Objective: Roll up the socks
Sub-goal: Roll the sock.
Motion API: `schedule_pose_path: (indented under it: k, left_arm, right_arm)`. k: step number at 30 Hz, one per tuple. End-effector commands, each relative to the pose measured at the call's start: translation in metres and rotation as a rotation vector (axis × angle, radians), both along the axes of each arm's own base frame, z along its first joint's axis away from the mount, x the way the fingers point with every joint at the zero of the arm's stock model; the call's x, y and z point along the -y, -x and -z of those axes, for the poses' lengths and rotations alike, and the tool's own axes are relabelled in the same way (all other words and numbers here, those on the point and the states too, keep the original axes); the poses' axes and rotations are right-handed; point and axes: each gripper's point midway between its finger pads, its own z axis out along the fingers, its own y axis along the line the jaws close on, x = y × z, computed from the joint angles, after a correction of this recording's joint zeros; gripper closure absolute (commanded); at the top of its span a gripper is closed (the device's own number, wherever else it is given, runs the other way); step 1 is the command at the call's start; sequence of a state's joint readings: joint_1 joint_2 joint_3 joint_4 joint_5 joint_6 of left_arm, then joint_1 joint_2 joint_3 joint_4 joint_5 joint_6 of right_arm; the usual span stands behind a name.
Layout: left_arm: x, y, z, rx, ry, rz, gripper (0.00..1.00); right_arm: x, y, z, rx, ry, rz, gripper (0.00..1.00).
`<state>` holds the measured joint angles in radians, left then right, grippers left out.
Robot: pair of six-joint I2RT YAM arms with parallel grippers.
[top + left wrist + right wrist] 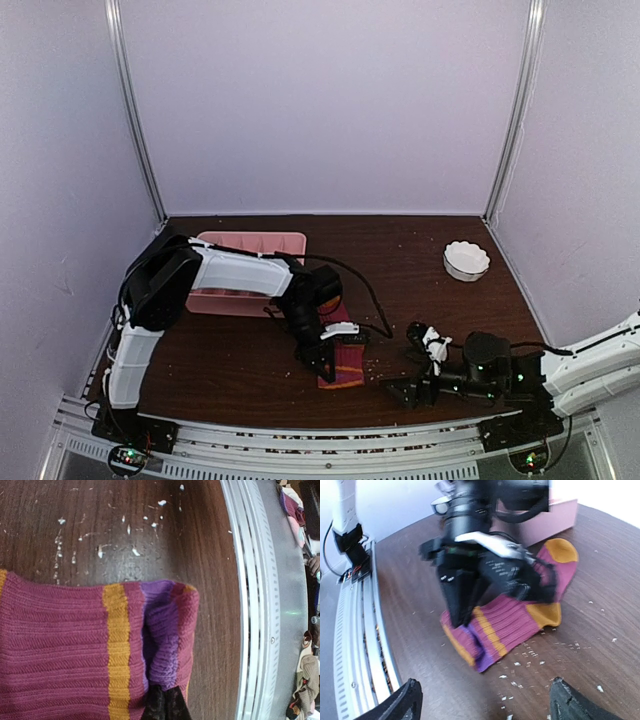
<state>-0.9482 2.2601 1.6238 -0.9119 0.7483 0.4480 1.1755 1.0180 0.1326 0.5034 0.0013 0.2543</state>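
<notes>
Striped socks (345, 368) lie on the worktop (400, 250) near its front edge, their near end folded over and pinched in the closed left hand (318, 358); rolling seems barely started, so next the fold needs turning onward, perhaps steadied by the empty, spread right hand (410, 362) nearby.

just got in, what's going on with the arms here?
The left fingers are shut on the near end of the striped socks. The socks lie mostly flat on the table, with only that end folded over. The right fingers are open, off to the right, touching nothing. The roll looks barely started.
</notes>
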Motion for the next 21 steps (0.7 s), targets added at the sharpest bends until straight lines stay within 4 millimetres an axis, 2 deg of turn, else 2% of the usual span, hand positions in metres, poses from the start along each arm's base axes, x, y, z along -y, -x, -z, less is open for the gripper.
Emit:
schedule_pose_path:
  k: [1,4,5,10,13,16,21]
  left_arm:
    - [-0.006,0.000,0.019,-0.048,-0.099,-0.031,0.99]
    - [-0.005,-0.003,0.021,-0.041,-0.111,-0.033,0.99]
    - [-0.005,-0.004,0.022,-0.041,-0.114,-0.030,0.99]
    - [-0.004,-0.003,0.024,-0.058,-0.124,-0.016,0.99]
    - [-0.005,-0.003,0.024,-0.067,-0.125,-0.009,0.99]
    - [-0.006,-0.003,0.023,-0.079,-0.122,-0.001,0.99]
    - [-0.006,-0.002,0.024,-0.106,-0.130,0.020,0.97]
  right_arm:
    - [-0.003,0.016,0.016,0.239,0.207,-0.107,0.21]
    - [-0.016,0.019,0.021,0.353,0.357,-0.199,0.28]
    - [-0.025,0.017,0.016,0.386,0.385,-0.222,0.30]
    - [-0.054,0.016,0.030,0.482,0.556,-0.373,0.47]
    - [-0.067,0.018,0.042,0.493,0.602,-0.446,0.53]
    - [-0.074,0.018,0.055,0.478,0.630,-0.493,0.58]
    - [-0.079,0.009,0.065,0.470,0.647,-0.490,0.61]
